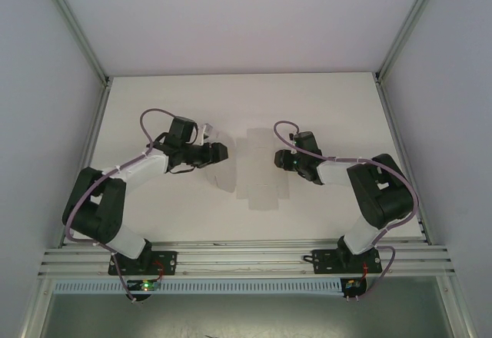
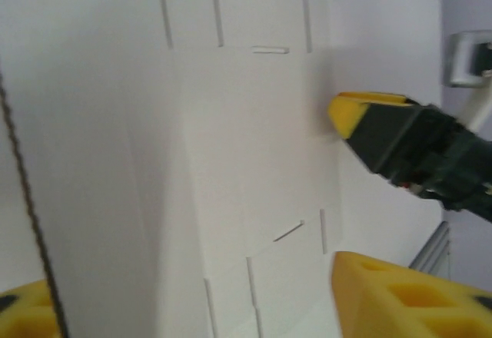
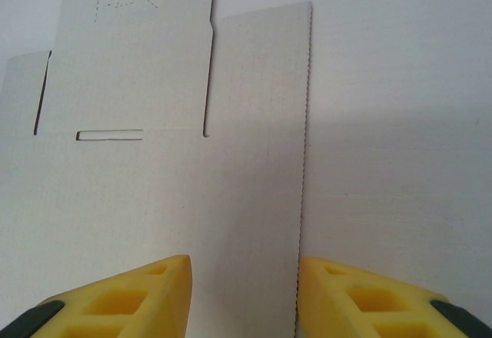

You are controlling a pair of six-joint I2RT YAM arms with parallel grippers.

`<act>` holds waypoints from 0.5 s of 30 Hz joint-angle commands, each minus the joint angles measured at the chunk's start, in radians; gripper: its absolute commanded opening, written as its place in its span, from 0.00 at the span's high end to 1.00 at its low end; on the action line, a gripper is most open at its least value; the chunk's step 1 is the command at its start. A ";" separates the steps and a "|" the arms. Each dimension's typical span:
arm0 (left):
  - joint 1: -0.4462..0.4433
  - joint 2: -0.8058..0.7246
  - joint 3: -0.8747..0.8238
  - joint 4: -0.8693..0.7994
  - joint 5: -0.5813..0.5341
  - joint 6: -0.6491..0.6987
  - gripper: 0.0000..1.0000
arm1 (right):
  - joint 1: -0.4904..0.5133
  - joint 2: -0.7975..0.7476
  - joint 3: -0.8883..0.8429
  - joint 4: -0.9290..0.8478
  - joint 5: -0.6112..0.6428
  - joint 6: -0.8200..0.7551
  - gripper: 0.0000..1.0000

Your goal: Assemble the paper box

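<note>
The paper box (image 1: 257, 175) is a flat white die-cut sheet lying mid-table between the two arms. My left gripper (image 1: 221, 152) is at the sheet's left edge. In its wrist view the sheet (image 2: 254, 161), with its slits and creases, spreads between widely parted yellow fingers (image 2: 407, 296), and its left part looks bent upward. My right gripper (image 1: 280, 159) is at the sheet's right edge. Its parted fingers (image 3: 123, 303) straddle a narrow flap with a serrated edge (image 3: 257, 161) and do not squeeze it. A fingertip of the right gripper (image 2: 361, 111) rests at the sheet's edge in the left wrist view.
The white table (image 1: 338, 100) is walled by a metal frame, with posts at the back corners (image 1: 104, 81) and a rail (image 1: 246, 257) along the near edge where the arm bases sit. Bare table lies behind and to both sides of the sheet.
</note>
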 commanded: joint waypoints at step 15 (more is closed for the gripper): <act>-0.066 0.040 0.137 -0.269 -0.270 0.175 0.88 | 0.021 0.097 -0.043 -0.063 -0.138 0.019 0.56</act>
